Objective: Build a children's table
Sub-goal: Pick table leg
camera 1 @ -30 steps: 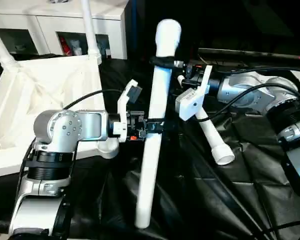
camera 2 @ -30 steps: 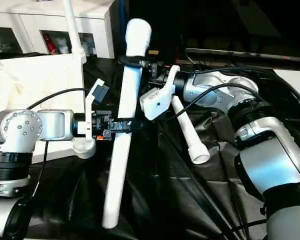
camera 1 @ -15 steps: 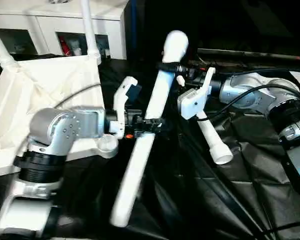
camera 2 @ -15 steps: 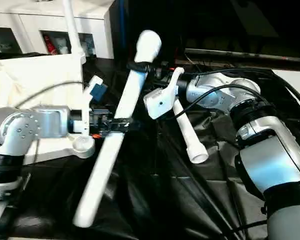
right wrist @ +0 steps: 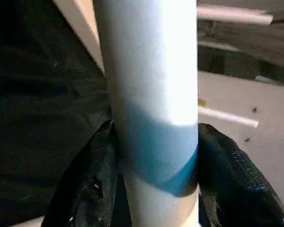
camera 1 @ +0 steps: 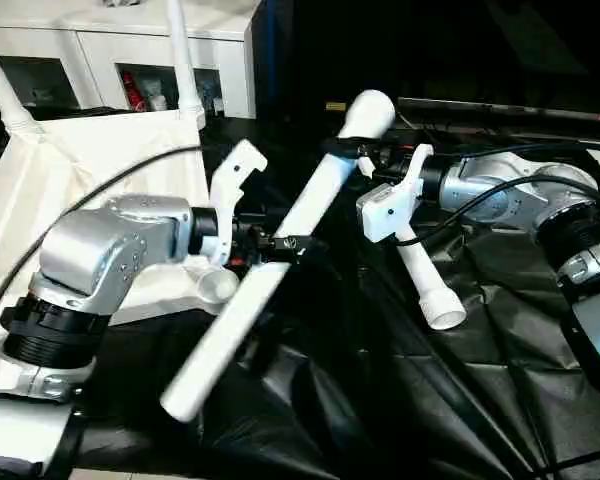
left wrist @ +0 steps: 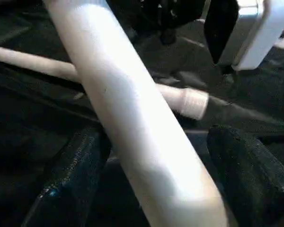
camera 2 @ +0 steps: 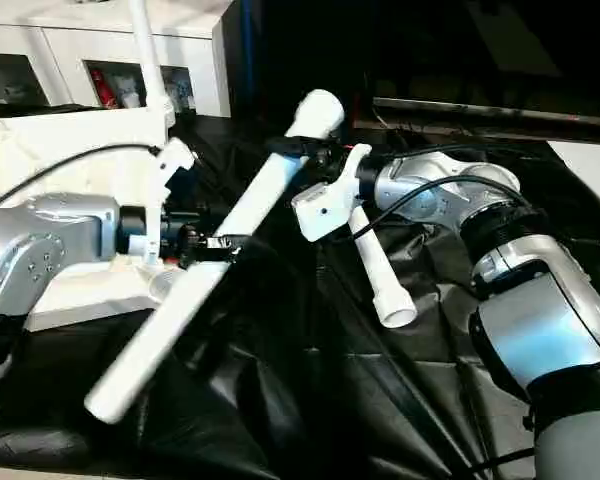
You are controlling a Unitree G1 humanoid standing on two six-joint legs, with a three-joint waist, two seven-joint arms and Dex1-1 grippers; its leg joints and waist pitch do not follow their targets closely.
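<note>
Here the right pincer [camera 1: 363, 160] clamps a tilted white leg [camera 1: 280, 262]; the left pincer [camera 1: 277, 243] gapes beside it.

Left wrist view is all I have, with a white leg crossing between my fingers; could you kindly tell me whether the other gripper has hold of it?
Observer: Yes. The right gripper is closed on the held leg near its upper end, with a finger pressed against each side.
Operator: Thank you. How does that leg lie overall?
Observer: It slants, with its upper end on the robot's right and its lower end down toward the robot's left, over the black cloth.
Operator: And where is the tabletop, please?
Observer: The tabletop lies underside up on the robot's left, with two legs upright at its far corners.
</note>
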